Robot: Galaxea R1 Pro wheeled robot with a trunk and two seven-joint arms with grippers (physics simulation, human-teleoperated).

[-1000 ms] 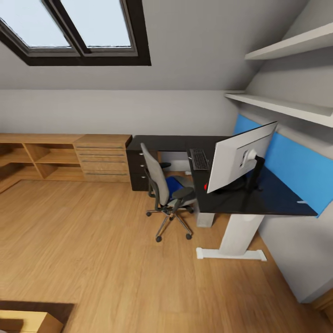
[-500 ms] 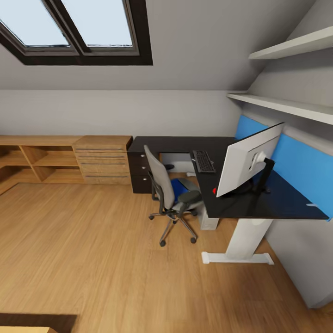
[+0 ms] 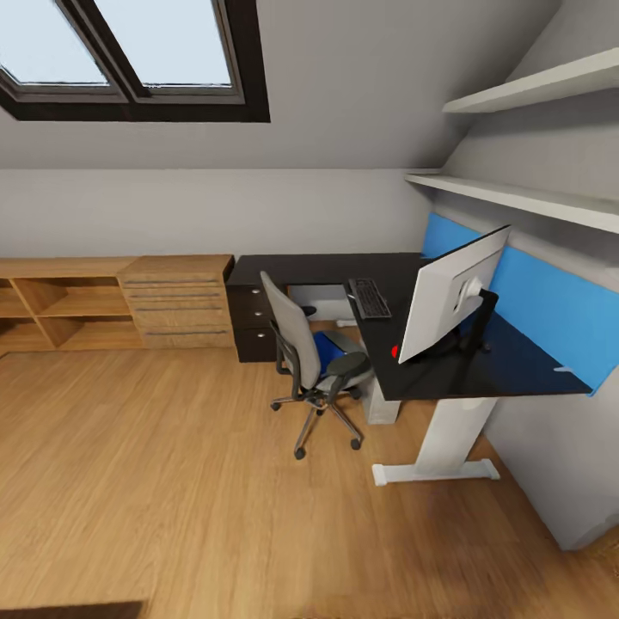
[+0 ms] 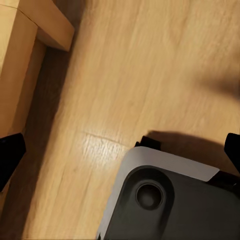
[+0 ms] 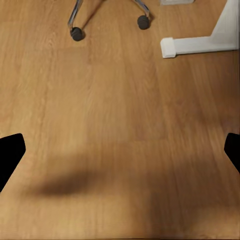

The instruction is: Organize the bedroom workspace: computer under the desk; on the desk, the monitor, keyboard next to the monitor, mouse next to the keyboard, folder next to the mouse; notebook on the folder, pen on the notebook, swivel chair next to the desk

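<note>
Standing back from the work area, the robot is well short of the desk (image 3: 481,378), w/ open wooden floor (image 3: 172,481) between, so this reads as an approach, nothing handled yet. The monitor (image 3: 451,297) sits on the desktop's near wing, close to its outer edge, back turned to the room, red light at a lower corner; that part looks done. The keyboard (image 3: 370,297) lies flat on the same top, just beyond the monitor toward the inner corner of the L, near but not touching. The swivel chair (image 3: 309,361) is pulled in by the desk's inner edge, and the folder (image 3: 327,348) rests on its seat, blue showing past the backrest, so it's prob. the first pickup. Notebook, pen, mouse & computer: can't make out from here. Left gripper (image 4: 120,150) hangs over the floor beside the robot's base (image 4: 165,200), dark fingertips (image 4: 10,152) spread wide at the frame edges, holding nothing. Right gripper (image 5: 120,155) likewise: fingers (image 5: 10,155) wide apart, empty, chair castors (image 5: 76,33) and the desk's white foot (image 5: 200,45) ahead of it.
</note>
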